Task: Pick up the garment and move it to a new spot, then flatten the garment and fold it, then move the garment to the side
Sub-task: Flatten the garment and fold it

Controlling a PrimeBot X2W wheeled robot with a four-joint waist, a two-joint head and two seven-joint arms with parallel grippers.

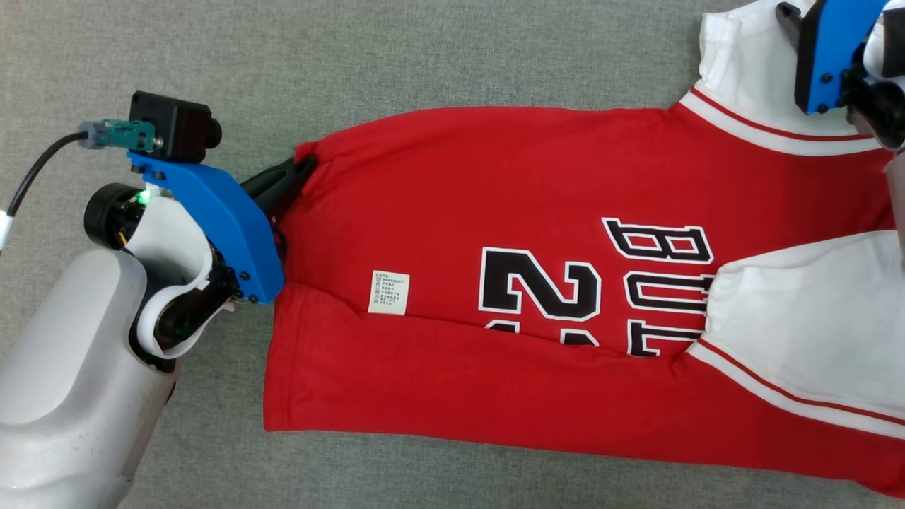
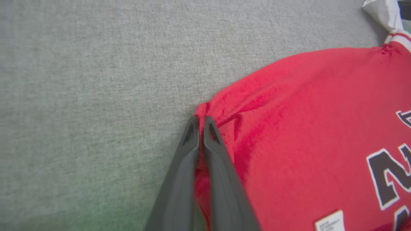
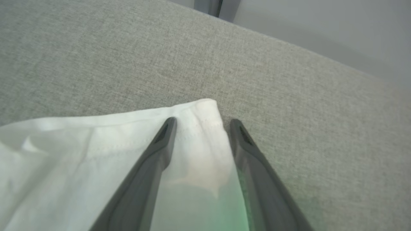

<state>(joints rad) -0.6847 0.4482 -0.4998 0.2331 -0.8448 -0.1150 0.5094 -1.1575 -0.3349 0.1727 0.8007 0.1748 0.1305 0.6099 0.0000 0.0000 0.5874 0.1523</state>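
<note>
Red cloth with white sleeves, the garment [image 1: 438, 212] lies flat on the grey cloth surface [image 1: 353, 49]. Its hem is at the left and its shoulders are at the right. The near long side is folded up over the body, so the fold hides the lower part of the black print [image 1: 544, 283]. A small white tag [image 1: 389, 293] sits just above this fold, near the hem. The near sleeve [image 1: 799, 311] lies turned over onto the body and covers the end of the letters. The far sleeve [image 1: 749, 63] spreads out at the far right.

The left gripper [image 2: 199, 120] is at the far left corner of the hem. Its two dark fingers are pressed together and red cloth is pinched between them. The cloth wrinkles a little around the tips.

The right gripper [image 3: 203, 123] is at the far sleeve. Its fingers stand wide apart, and the white corner of the sleeve lies between them, not squeezed.
</note>
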